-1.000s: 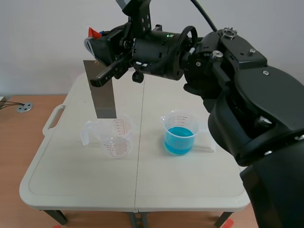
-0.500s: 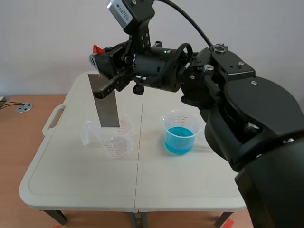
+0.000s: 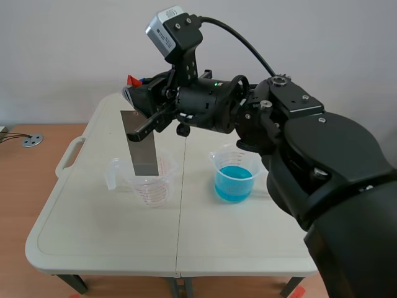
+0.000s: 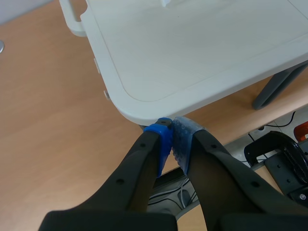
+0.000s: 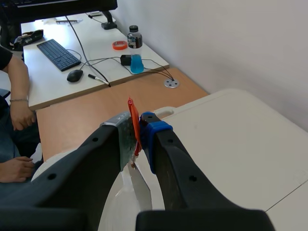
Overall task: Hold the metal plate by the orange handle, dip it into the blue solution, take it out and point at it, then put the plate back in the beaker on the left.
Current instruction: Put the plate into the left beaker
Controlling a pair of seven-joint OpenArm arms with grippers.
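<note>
The metal plate hangs almost upright over the left part of the table, leaning slightly. Its lower end is at the mouth of the left beaker, and the pictures do not show whether it goes inside. At its top, the orange handle is pinched between the pads of the right gripper, which is closed firmly on it. In the right wrist view the plate drops away beneath the fingers. The left beaker is a clear measuring beaker with red markings and a handle on its left side, and it holds no visible liquid. The right beaker, also clear, stands well to the right of it, past the table's centre seam. It is about half full of blue solution. The right arm comes in from the right, raised high, and reaches past the middle. Its wrist is roughly level and its fingers point left above the left beaker. The left gripper is out of the scene view. Its own camera shows it low beside a corner of the table, over the wooden floor, with its pads pressed together and nothing between them. Far behind the plate, the right wrist view takes in a desk with a keyboard, and a person's arm at its side.
</note>
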